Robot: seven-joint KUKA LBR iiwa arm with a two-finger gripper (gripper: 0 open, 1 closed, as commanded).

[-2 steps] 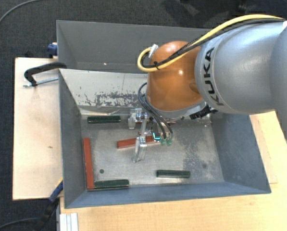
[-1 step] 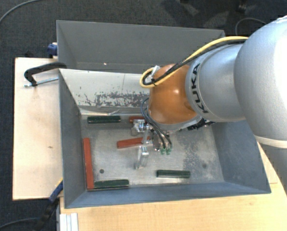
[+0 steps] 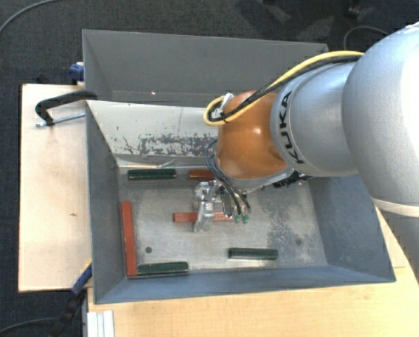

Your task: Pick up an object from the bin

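standing low in the middle of the bin [image 3: 100, 209], the gripper [image 3: 208, 215] meets a small red bar [image 3: 183, 218] lying flat; open or clamped, i cannot tell. the bar seems unlifted, so the lift remains.

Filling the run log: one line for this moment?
gripper | low, at small red-brown block | bin middle | hold: cannot tell

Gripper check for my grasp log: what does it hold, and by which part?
Cannot be told; the gripper is down over the middle of a short reddish-brown bar.
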